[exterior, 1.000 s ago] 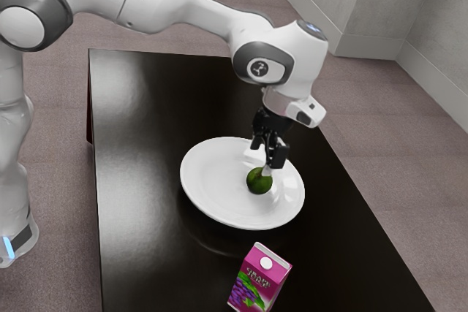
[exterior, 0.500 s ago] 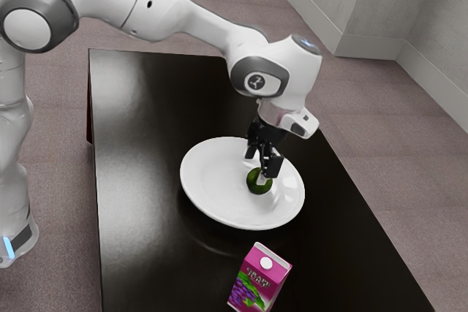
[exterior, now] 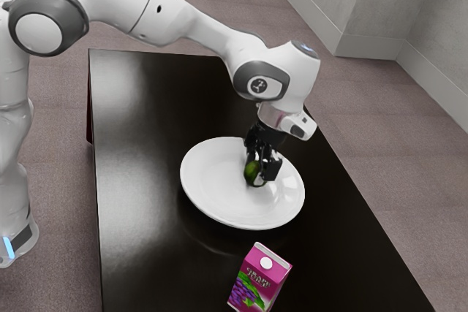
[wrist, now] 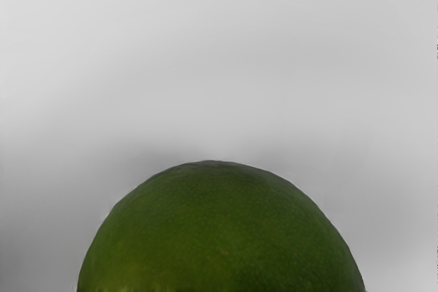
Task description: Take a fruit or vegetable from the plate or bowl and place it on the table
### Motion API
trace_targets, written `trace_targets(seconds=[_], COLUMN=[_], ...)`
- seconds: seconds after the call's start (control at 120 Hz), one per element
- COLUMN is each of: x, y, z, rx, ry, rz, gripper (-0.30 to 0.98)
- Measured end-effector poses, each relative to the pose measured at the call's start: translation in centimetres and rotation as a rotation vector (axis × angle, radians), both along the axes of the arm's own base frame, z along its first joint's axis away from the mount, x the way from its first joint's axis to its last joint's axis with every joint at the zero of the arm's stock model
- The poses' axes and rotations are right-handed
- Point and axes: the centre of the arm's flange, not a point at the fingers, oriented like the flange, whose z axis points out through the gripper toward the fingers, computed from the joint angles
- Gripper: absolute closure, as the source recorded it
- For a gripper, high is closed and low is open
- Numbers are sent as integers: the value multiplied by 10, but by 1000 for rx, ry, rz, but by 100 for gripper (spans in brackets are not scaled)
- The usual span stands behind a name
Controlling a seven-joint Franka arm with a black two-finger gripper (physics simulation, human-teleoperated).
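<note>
My gripper (exterior: 261, 169) is down over the white plate (exterior: 212, 193) in the exterior view, shut on a round green lime (exterior: 252, 172). One finger covers the side of the lime toward the exterior view's right; the other is largely hidden behind the fruit. Whether the lime touches the plate's surface cannot be told. From the wrist view, the lime (wrist: 220, 237) looms large and centred right under my hand, with pale plate surface (wrist: 219, 52) beyond it.
A purple grape juice carton (exterior: 260, 279) stands on the dark table (exterior: 146, 253), near the plate on the side toward the exterior view's bottom. Dark tabletop surrounds the plate.
My hand has come lower and a little toward the exterior view's left, and the fingers have closed in on the lime. The lime has shifted slightly up and left in that view.
</note>
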Motion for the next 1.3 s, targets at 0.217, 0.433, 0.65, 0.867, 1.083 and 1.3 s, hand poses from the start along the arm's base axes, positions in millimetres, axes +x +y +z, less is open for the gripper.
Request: trace_targets(seconds=[0.217,0.433,0.65,0.867,1.083,1.3], x=[3,19,26,39,43,46], y=[3,8,78,126,131,130], z=[31,81,82,74,68,89], rx=[0,21,60,80,78,69], ry=[-59,-148,-144,-135,-128,-163], rz=[0,-14,81,141,131,115], gripper=[41,37,37,36,19,4])
